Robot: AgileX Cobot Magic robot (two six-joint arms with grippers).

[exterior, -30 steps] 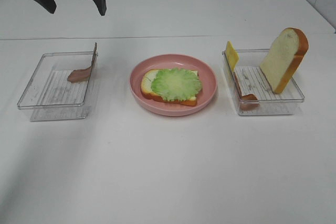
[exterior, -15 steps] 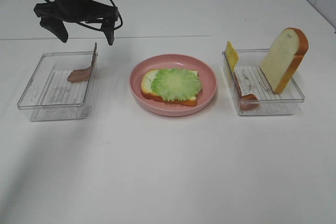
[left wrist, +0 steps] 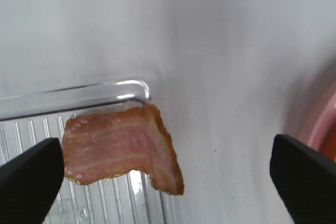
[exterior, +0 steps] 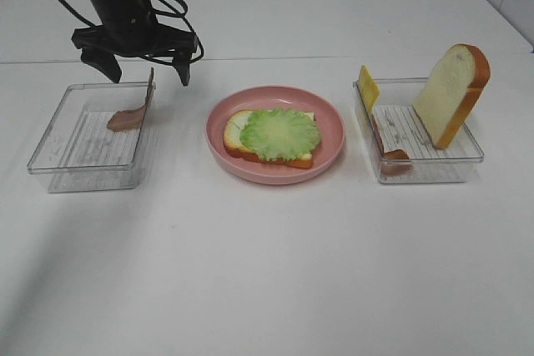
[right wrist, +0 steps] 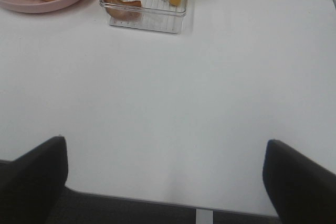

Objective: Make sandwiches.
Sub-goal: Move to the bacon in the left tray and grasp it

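Left jaws gape above bacon strip [left wrist: 121, 148], tips in view.

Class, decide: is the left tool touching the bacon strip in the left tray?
Apart. The high view shows the open left tool straddling the raised end of the bacon strip, with a clear gap at each fingertip.
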